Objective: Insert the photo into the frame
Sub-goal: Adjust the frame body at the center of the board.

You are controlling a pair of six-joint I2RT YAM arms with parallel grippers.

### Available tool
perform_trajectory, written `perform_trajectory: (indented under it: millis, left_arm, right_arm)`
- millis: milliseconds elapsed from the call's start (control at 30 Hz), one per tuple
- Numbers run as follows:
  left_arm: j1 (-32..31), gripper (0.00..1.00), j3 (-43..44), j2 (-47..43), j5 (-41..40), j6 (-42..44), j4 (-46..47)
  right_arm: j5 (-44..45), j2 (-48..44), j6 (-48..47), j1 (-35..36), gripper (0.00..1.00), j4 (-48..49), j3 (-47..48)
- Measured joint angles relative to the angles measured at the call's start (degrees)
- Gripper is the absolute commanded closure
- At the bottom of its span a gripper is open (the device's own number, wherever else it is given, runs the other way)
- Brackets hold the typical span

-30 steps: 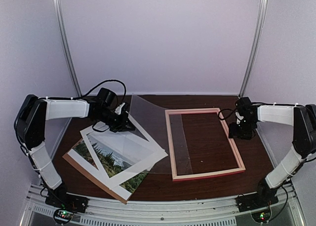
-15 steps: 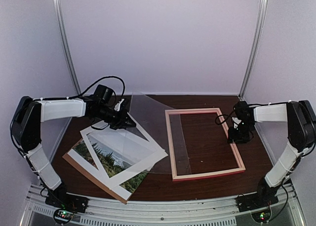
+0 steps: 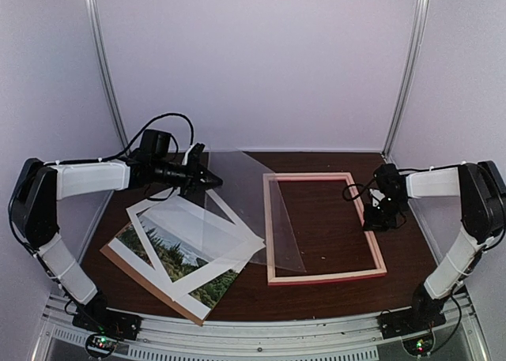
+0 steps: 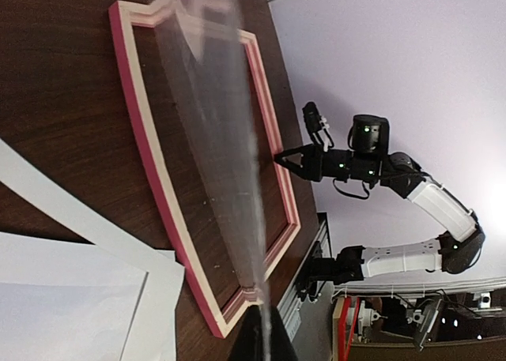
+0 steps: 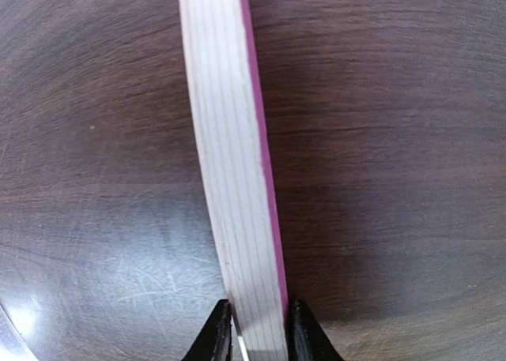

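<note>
The frame (image 3: 340, 276), with thin pink rails, lies flat right of centre on the table. My right gripper (image 3: 377, 219) is closing on its right rail; in the right wrist view both fingertips (image 5: 217, 337) are at the sides of the pale, pink-edged rail (image 5: 229, 156). My left gripper (image 3: 210, 182) is shut on the far-left edge of a clear sheet (image 3: 245, 203), which slopes down over the frame's left part. In the left wrist view the sheet (image 4: 229, 140) runs edge-on across the frame (image 4: 164, 171). The photo (image 3: 172, 254), showing green trees, lies at front left, partly under a white mat (image 3: 198, 223).
A brown backing board (image 3: 138, 276) lies under the photo near the table's front-left edge. White booth walls with metal corner posts (image 3: 107, 77) close in the back and sides. The right arm (image 4: 371, 152) shows in the left wrist view beyond the frame.
My right gripper is closing on the frame's right rail, and the frame has shifted slightly left. My left gripper has moved back and up, raising the clear sheet's edge.
</note>
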Motion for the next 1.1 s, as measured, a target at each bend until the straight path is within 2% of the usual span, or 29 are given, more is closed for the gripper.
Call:
perform_trajectory:
  millis: [233,600,1100]
  left_arm:
    - [-1.77,1.00,0.24,-0.85,2.95,-5.60,6.80]
    - [-1.88,1.00,2.93,-6.99,2.93,-2.60,3.91]
    - [-2.71,1.00,3.96,-7.15,2.43,-1.88,4.04]
  right_arm:
    - [-1.51,0.00,0.59,1.77,0.79,1.29,-0.22]
    - [-1.86,0.00,1.31,3.56,0.84,1.49,-0.22]
    - [0.24,-0.90,-0.85,5.38,0.90,-2.45,0.09]
